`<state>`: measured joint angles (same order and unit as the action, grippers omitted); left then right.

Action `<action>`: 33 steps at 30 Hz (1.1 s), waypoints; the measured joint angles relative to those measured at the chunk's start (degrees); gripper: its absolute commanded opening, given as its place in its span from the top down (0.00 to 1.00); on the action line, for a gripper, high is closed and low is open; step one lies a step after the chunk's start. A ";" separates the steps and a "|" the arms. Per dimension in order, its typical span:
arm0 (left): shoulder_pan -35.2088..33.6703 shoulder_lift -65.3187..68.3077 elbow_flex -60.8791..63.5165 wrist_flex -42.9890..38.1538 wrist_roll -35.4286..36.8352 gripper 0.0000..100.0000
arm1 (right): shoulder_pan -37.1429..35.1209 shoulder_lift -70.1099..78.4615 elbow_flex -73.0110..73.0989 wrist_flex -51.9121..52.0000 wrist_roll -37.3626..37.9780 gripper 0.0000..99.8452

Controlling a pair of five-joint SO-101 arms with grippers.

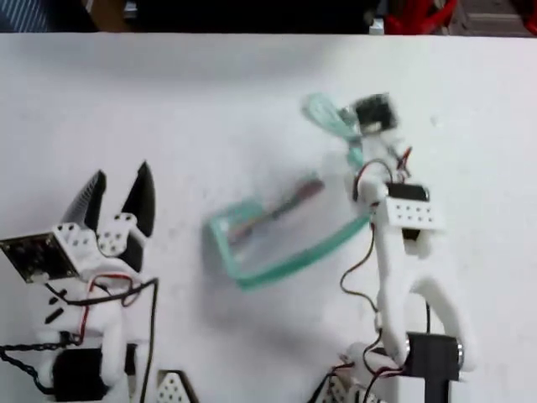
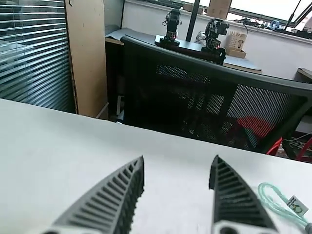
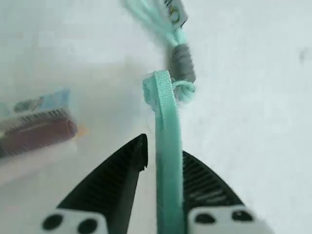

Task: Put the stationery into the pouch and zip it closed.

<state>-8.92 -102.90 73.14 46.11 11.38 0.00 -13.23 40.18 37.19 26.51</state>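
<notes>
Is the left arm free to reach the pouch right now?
Probably yes: the left tool is open, with bare table between it and the pouch; the right tool grips the teal edge on its far side, out of the way.

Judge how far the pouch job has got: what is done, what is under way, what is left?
Done: the stationery lies inside the clear pouch. Under way: the right gripper grips the pouch's teal edge near the cord pull. Left: the zipping; how far the pouch is closed is too blurred to tell. The left gripper hangs open, away from the pouch.
</notes>
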 measured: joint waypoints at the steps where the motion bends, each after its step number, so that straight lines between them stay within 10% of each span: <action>1: 0.00 0.00 0.00 0.00 0.00 0.78 | -0.09 0.00 0.09 2.37 3.87 0.68; 9: 2.20 0.00 1.58 -0.09 0.00 0.78 | -4.84 -1.14 0.26 16.00 19.25 0.63; 15: 5.63 0.00 6.24 -4.22 -6.33 0.78 | -1.93 -8.97 -1.05 18.02 19.69 1.00; 21: 12.22 0.70 7.74 -5.54 -16.44 0.85 | 4.48 -15.30 -1.14 17.85 19.43 0.99; 33: 1.58 15.12 -16.35 10.20 -24.70 0.86 | 0.70 -17.93 -18.90 33.76 -10.20 0.98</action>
<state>-7.34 -87.78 56.79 56.31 -13.32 0.70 -31.16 21.27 70.95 16.31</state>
